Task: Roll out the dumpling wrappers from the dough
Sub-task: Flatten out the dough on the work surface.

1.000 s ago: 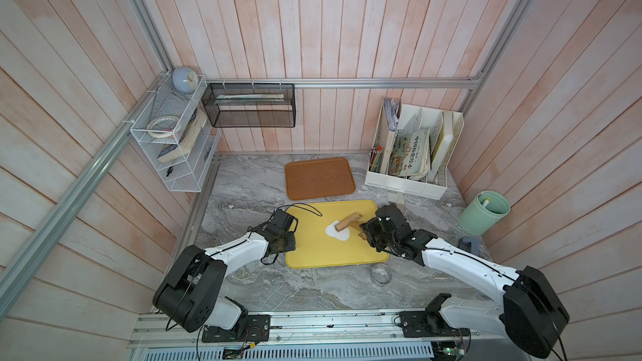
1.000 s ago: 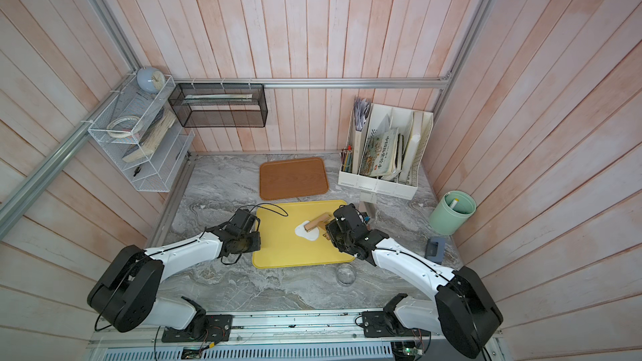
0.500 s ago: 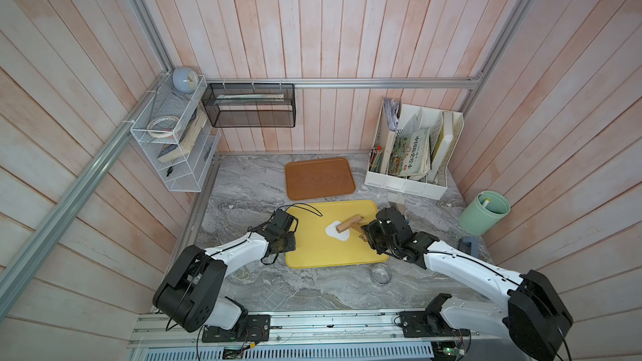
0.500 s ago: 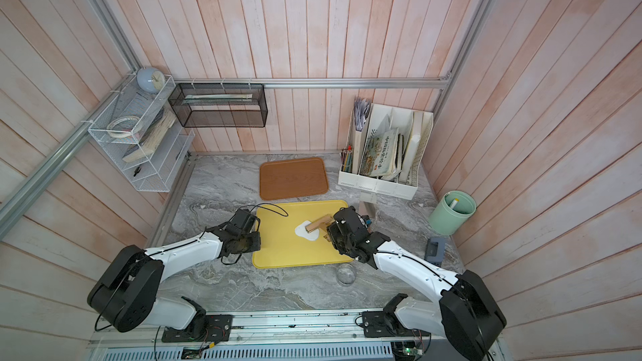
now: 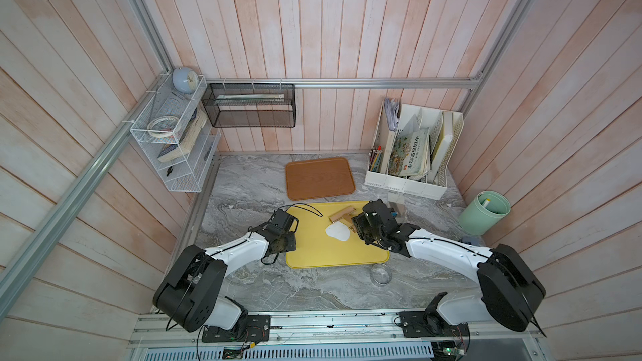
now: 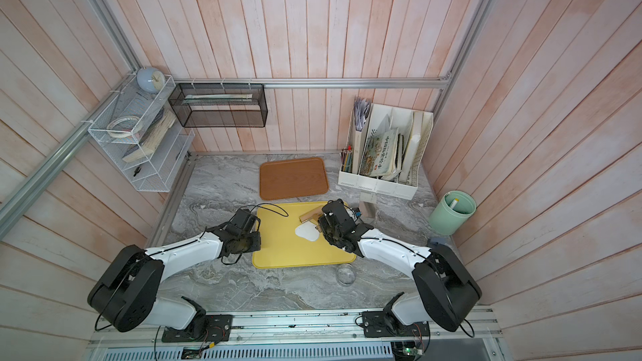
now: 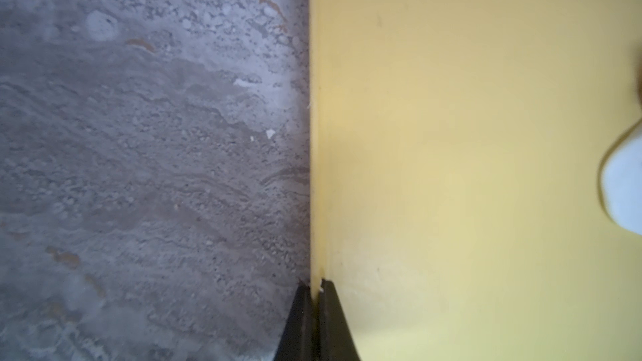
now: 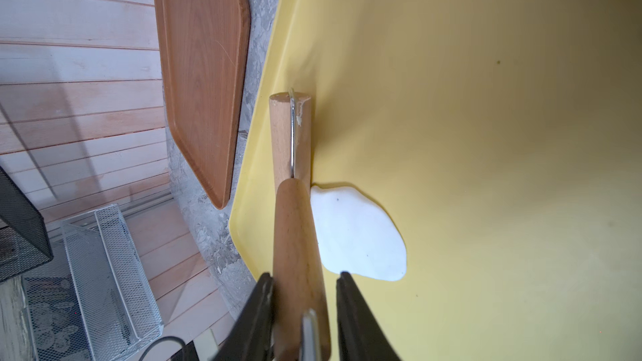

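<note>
Since the earlier frames, the roller [image 5: 342, 214] has shifted off the dough [image 5: 337, 231] toward the far edge of the yellow tray [image 5: 330, 255]. The drum now lies just beyond the dough; contact cannot be confirmed.

1. Yellow tray: holds the dough, a flat white blob of irregular outline, near its middle, with the roller beside it.
2. Right gripper [image 8: 304, 277]: jaws clasp the roller's wooden handle. The handle runs along one side of the dough and overlaps its edge in the wrist view.
3. Left gripper [image 7: 314, 284]: jaws are clenched on the tray's left rim, one finger on each side.
4. Brown tray [image 5: 319, 178]: lies flat on the counter [image 5: 250, 196], just behind the yellow tray.
5. White file box [image 5: 404, 185]: stands at the counter's far right corner and holds books, papers and coloured pencils.
6. Green cup [image 5: 484, 213]: stands by the right edge and holds a white object.
7. Glass dish [image 5: 381, 273]: sits near the yellow tray's front right corner.

The right arm crosses the tray's right edge.
</note>
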Controlling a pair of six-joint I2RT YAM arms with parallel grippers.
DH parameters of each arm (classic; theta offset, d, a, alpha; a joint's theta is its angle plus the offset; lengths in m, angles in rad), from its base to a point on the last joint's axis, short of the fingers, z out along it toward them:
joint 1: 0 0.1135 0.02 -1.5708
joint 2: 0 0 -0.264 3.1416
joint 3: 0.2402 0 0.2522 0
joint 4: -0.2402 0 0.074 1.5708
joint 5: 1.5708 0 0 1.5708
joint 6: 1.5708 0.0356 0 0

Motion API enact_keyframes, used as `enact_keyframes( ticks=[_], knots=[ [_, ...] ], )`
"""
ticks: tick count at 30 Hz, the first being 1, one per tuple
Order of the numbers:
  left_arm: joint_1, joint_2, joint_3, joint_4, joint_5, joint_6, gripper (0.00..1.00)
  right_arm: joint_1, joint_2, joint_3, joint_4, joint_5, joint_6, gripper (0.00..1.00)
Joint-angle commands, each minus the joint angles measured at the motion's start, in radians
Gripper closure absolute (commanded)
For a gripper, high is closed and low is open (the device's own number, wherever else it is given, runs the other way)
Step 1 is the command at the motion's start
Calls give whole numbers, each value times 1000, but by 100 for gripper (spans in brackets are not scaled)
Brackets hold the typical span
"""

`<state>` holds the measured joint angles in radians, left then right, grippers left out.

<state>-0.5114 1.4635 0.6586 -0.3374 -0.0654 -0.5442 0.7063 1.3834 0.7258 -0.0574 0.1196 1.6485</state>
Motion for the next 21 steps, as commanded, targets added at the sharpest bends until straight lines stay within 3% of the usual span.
enact_keyframes(
  ticks=[1, 4, 6, 8, 11, 15, 21],
  knots=[
    [-10, 54, -43, -102, 7, 6, 100, -5, -58, -54, -304, 73, -49, 100],
    [-11, 52, -44, -102, 7, 6, 100, -9, -147, -85, -203, 72, -63, 100],
    [-10, 53, -45, -101, 5, 6, 100, -57, -200, -116, -30, -4, -137, 100],
    [-10, 55, -42, -102, 4, 6, 100, -83, -233, -83, 11, -15, -209, 100],
    [-12, 53, -44, -101, 3, 4, 100, -90, -254, -8, -81, -21, -270, 100],
    [-12, 52, -44, -100, -1, 0, 100, -70, -265, -26, -206, -102, -160, 100],
    [-15, 55, -43, -103, -4, -2, 100, -10, -273, -112, -233, -103, -79, 100]
  ],
)
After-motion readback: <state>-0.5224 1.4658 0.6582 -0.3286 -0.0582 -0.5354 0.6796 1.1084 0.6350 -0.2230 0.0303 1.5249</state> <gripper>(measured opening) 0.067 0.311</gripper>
